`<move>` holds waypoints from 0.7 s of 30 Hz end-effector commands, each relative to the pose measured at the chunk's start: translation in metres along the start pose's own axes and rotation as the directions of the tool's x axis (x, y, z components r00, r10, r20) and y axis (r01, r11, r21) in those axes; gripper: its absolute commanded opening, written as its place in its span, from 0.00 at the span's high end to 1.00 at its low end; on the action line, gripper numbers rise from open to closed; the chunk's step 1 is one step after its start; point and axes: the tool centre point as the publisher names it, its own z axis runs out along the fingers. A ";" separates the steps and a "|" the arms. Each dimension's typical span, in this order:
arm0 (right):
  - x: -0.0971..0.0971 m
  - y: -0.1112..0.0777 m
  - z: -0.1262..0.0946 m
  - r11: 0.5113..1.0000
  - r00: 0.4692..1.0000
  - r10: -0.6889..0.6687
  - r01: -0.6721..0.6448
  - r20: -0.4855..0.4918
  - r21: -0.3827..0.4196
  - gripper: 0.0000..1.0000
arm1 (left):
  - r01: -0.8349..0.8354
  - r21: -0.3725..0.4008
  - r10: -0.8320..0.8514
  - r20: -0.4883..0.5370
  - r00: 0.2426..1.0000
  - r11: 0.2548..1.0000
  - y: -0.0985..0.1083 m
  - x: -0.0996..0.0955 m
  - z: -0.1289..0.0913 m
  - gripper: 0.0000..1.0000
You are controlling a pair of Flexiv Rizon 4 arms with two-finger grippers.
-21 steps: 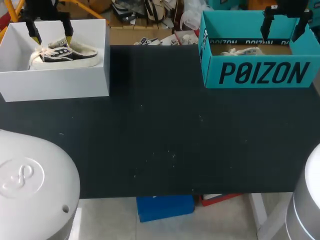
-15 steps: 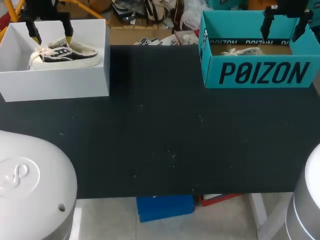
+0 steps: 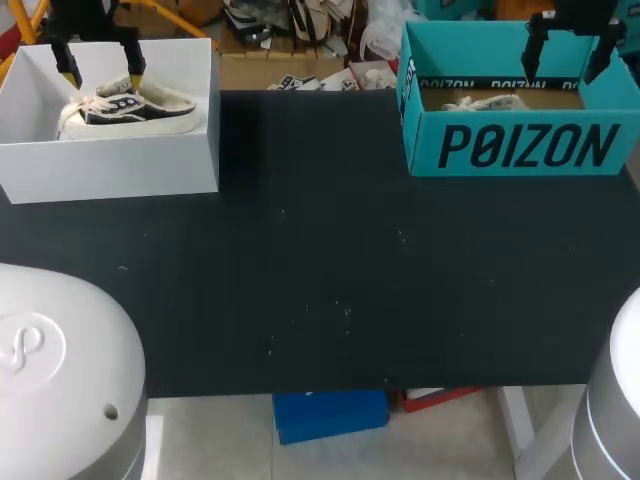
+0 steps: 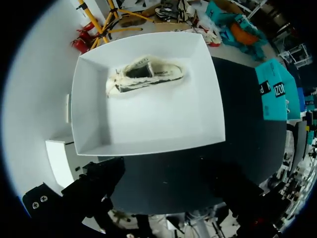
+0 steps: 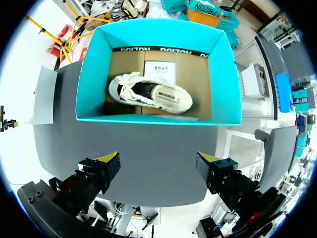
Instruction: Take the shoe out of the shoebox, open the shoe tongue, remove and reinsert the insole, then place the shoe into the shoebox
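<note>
White cardboard shoebox holds the black-and-cream canvas sneaker. My left gripper hangs above it, released. Right gripper, also released, hangs over the teal cardboard shoebox. Risk: descending fingers catch laces or a box wall.

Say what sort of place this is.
Probably a robot test lab: a dark table bears a white shoebox and a teal shoebox, with the left gripper and right gripper above them.
</note>
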 end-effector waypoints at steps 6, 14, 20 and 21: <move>0.000 0.000 0.000 1.000 1.000 0.001 -0.001 0.000 0.001 0.00 | -0.205 0.027 0.205 0.028 0.978 0.978 -0.003 0.000 0.000 0.00; 0.000 0.000 0.000 1.000 1.000 0.001 -0.001 0.000 0.001 0.00 | -0.423 0.032 0.421 -0.178 0.889 0.906 -0.004 -0.006 -0.002 0.00; 0.000 0.000 0.000 1.000 1.000 0.001 -0.001 0.000 0.001 0.00 | -0.423 0.032 0.421 -0.178 0.889 0.906 -0.004 -0.006 -0.002 0.00; 0.000 0.000 0.000 1.000 1.000 0.001 -0.001 0.000 0.001 0.00 | -0.423 0.032 0.421 -0.178 0.889 0.906 -0.004 -0.006 -0.002 0.00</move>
